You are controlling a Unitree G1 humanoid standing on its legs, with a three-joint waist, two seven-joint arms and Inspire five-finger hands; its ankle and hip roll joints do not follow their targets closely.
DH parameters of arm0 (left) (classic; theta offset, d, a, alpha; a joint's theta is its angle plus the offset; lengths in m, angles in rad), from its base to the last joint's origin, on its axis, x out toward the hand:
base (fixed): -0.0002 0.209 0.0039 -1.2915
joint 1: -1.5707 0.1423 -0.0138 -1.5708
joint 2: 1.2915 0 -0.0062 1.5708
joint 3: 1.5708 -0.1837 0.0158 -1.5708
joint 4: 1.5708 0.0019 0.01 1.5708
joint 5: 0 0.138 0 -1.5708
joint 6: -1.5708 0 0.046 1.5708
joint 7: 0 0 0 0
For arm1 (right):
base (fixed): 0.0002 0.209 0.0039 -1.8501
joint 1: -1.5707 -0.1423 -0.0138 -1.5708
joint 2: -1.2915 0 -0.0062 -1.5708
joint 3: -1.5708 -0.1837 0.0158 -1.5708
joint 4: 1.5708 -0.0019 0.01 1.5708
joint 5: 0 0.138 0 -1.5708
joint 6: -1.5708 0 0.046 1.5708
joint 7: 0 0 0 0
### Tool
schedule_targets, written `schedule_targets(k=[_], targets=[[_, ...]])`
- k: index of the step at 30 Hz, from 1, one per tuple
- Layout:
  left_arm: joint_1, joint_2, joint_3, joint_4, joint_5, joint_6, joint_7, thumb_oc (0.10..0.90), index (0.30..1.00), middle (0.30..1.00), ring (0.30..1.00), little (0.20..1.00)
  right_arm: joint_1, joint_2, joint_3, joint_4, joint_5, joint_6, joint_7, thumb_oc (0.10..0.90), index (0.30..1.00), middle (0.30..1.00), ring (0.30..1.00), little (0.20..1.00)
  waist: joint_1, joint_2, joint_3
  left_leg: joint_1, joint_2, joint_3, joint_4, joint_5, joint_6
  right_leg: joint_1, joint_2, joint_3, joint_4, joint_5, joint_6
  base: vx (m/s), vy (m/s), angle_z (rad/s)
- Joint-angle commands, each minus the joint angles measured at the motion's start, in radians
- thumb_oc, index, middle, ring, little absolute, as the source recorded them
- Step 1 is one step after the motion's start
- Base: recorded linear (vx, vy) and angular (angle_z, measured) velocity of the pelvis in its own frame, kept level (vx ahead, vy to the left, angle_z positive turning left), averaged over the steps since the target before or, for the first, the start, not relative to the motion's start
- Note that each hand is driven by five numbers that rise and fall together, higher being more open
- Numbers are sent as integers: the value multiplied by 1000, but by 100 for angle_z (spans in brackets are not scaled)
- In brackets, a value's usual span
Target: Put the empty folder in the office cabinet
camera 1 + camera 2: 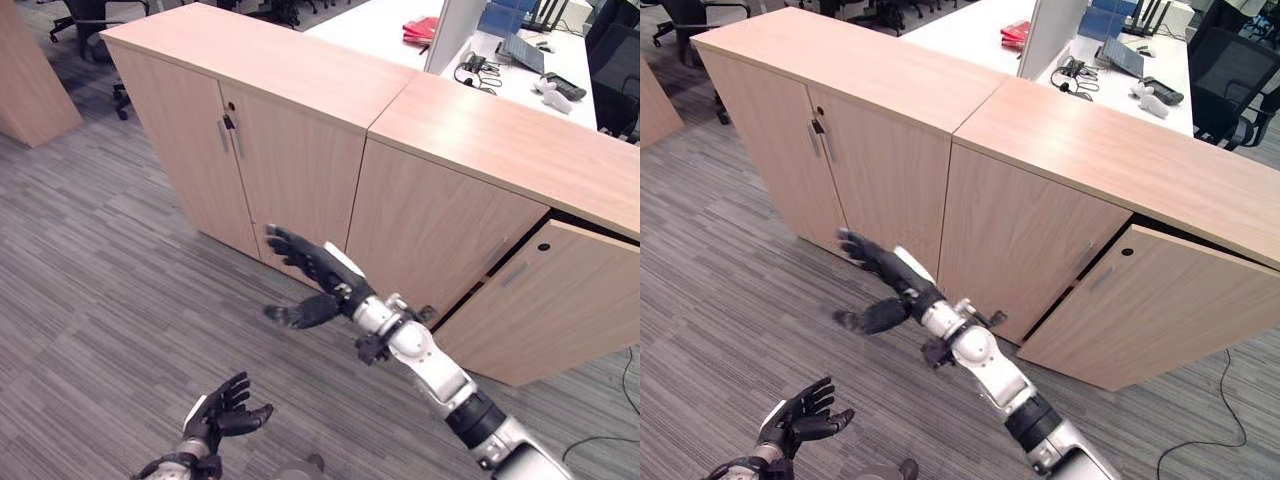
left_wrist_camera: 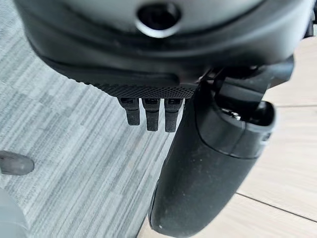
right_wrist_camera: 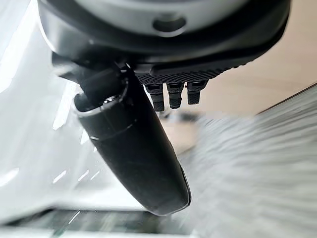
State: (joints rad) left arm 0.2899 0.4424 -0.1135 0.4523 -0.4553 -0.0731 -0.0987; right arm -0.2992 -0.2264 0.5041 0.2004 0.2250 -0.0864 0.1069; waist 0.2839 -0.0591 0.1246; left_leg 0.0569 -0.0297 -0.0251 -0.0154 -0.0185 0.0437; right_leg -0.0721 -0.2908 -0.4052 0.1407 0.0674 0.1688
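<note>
The light wood office cabinet [image 1: 430,215] has its rightmost door [image 1: 540,310] ajar, with a dark gap along the door's top; the other doors are closed. My right hand [image 1: 312,268] is stretched out above the carpet in front of the middle doors, fingers straight, thumb apart, holding nothing. My left hand [image 1: 222,408] hangs low near the bottom edge, fingers relaxed and empty. The right wrist view has that hand's thumb [image 3: 133,144] with nothing held past it. A flat red folder-like item [image 1: 420,28] lies on the white desk behind the cabinet.
A second cabinet [image 1: 250,140] with two closed doors and a key stands on the left. The white desk [image 1: 370,25] behind carries a laptop, cables and small devices. Office chairs stand at the far left and far right. Grey striped carpet [image 1: 110,300] lies in front.
</note>
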Motion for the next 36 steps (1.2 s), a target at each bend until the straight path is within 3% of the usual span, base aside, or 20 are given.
schedule_targets(k=[1,11,16,26,36], targets=[[-68,-31,3,-52,28,-73,-33,800,900,900,900,900,-39,-72,-92,-44,-54,-42,-40,800,900,900,900,900,-30,23,-38,-42,76,-5,-65,21,-89,124,44,26,-66,-63,46,41,-18,-19],[-59,-80,28,-34,24,-53,-44,800,900,900,900,900,251,-77,-275,195,-126,-5,-94,800,900,900,900,900,-122,41,-58,-14,92,1,-70,12,-111,184,68,36,-157,-69,30,41,-42,-24],[-57,-91,42,-31,37,-48,-52,800,900,900,900,900,312,-80,-276,295,-180,3,-74,800,900,900,900,900,-150,51,-54,-6,109,24,-70,14,-123,197,73,39,-187,-64,31,0,-47,-12],[-55,-84,26,-2,167,-57,-13,800,900,900,900,900,346,-83,-307,434,-216,2,-118,800,900,900,900,900,-200,66,-53,17,129,54,-70,12,-134,209,81,61,-211,-62,29,5,-11,-7],[-61,-90,10,40,213,-55,1,800,900,900,900,900,324,-76,-305,441,-192,2,-129,800,900,900,900,900,-215,72,-58,37,142,102,-72,7,-138,194,83,99,-228,-50,32,13,6,-14]])
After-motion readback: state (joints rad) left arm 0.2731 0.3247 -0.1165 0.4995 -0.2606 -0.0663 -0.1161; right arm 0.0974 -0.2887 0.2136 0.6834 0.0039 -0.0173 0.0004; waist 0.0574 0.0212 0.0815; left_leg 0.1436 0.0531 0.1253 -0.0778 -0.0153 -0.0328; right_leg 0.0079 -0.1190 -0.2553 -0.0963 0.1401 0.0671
